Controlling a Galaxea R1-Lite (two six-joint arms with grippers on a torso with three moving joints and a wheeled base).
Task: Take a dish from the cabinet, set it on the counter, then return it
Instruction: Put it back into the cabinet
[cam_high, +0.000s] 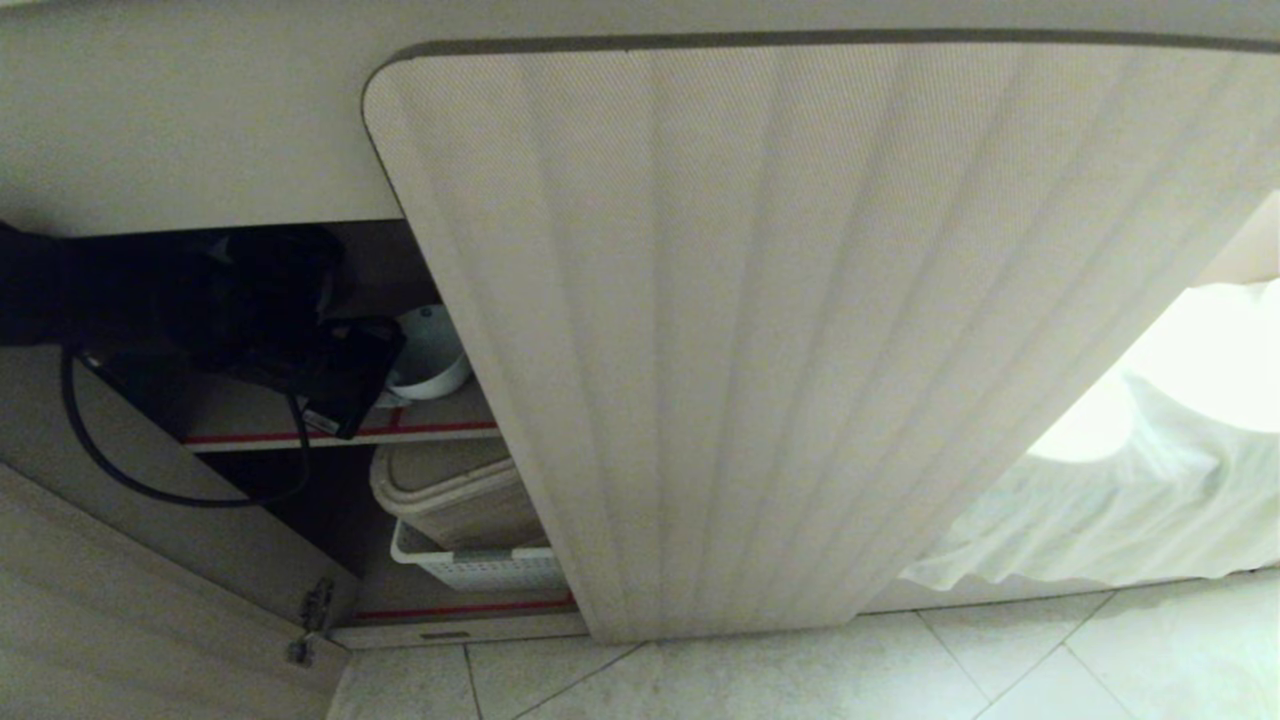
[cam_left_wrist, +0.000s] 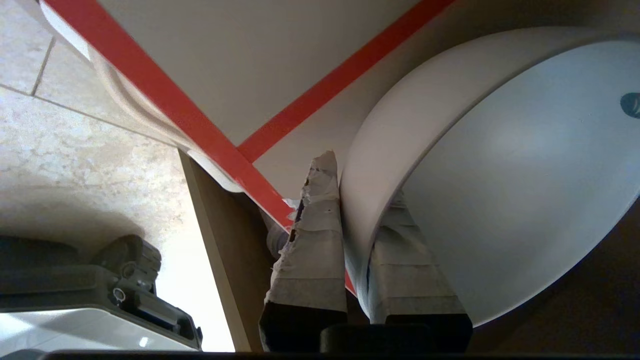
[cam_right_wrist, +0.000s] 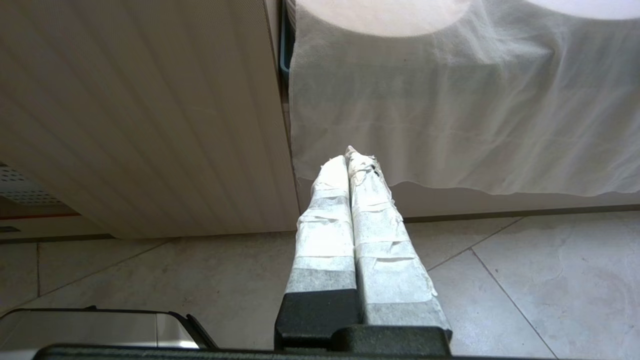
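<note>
Two grippers up: our left gripper (cam_left_wrist: 357, 200) is inside the cabinet (cam_high: 800, 330), clenched on the rim of the dish (cam_left_wrist: 500, 165), one finger inside, one outside; dish sits at the upper shelf (cam_high: 250, 415) edge by the red strip (cam_left_wrist: 165, 105); our right gripper (cam_right_wrist: 350, 165) hangs clenched, empty, above the floor (cam_right_wrist: 525, 280).

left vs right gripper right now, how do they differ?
The left gripper is shut on the white bowl, one finger outside its wall and one inside; the right gripper is shut on nothing. The left gripper is inside the cabinet at the upper shelf; the right gripper hangs outside, above the floor. Both have white-taped fingers.
</note>
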